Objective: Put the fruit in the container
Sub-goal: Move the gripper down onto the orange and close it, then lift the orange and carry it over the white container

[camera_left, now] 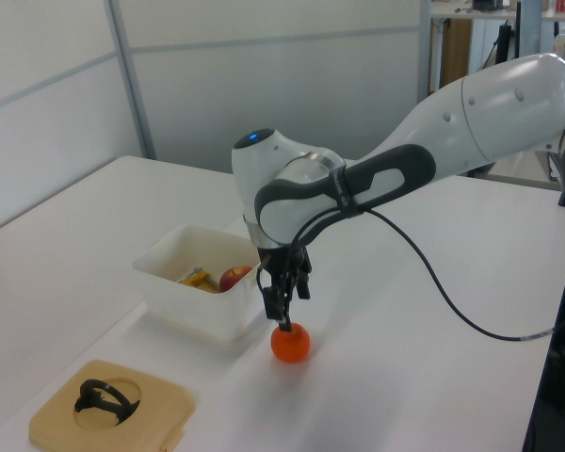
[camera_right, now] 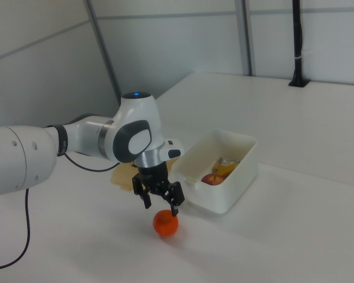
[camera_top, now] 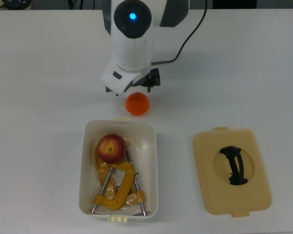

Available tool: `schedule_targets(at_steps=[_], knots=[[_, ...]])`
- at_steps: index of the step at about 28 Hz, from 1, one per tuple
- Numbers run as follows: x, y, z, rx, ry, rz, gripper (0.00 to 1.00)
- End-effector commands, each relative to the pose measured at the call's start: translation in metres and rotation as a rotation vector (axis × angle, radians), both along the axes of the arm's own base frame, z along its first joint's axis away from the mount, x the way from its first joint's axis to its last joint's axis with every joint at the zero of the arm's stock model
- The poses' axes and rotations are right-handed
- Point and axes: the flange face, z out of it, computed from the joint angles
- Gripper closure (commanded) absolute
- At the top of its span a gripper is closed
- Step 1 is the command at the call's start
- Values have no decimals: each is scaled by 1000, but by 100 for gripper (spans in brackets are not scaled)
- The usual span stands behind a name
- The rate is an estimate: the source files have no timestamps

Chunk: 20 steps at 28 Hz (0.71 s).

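Where the top view hides it | right view: end effector spread wide above orange | apple in container

Bright, even indoor light — soft faint shadows on white table; all views sharp.

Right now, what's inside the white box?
Inside the white box sit a red apple, yellow metal clamps and some clear wrapping. What lies under the clamps is covered. The orange is outside.

Apple in tub, orange prob. outside
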Motion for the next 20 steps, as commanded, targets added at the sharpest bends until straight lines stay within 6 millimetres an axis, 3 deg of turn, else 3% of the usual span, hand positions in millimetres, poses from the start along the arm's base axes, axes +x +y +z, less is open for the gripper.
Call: schedule_targets(at_steps=[1, 11, 20], knots=[[-1, 6, -23, -36, 38, 46, 0], [1, 9, -53, -65, 70, 73, 0], [5, 32, -55, -69, 37, 118, 0]])
